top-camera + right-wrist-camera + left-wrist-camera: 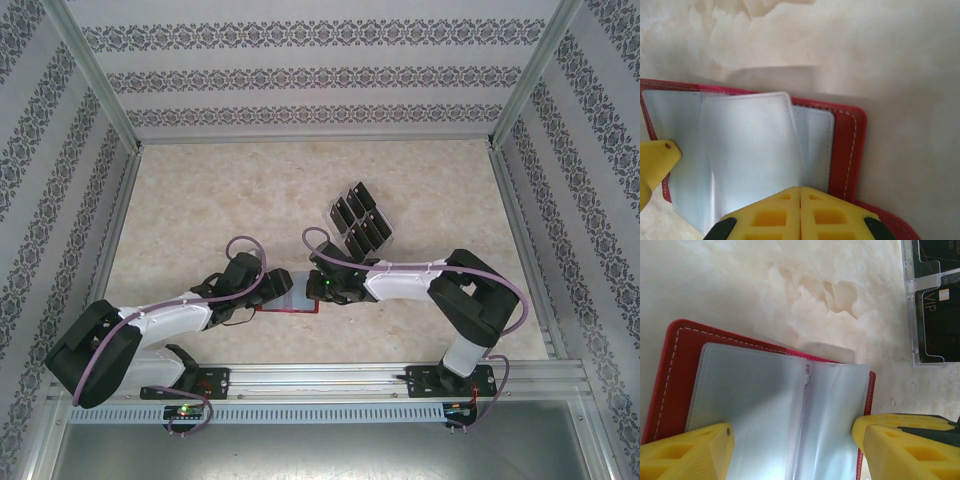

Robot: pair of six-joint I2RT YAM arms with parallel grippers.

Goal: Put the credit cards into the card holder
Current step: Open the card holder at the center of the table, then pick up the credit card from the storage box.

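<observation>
Card holder (pixel 765 405) lay open on table near edge, between both arms | credit cards (pixel 358 220) in clear rack just beyond | left gripper (pixel 792 450) spread wide over sleeves | right gripper (pixel 800 192) shut | advice: pin cover flat, lift one sleeve.

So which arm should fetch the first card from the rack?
Probably the right. The clear rack of black cards stands just beyond the right gripper, on its side of the table. The left gripper sits over the open red wallet and could steady it.
</observation>
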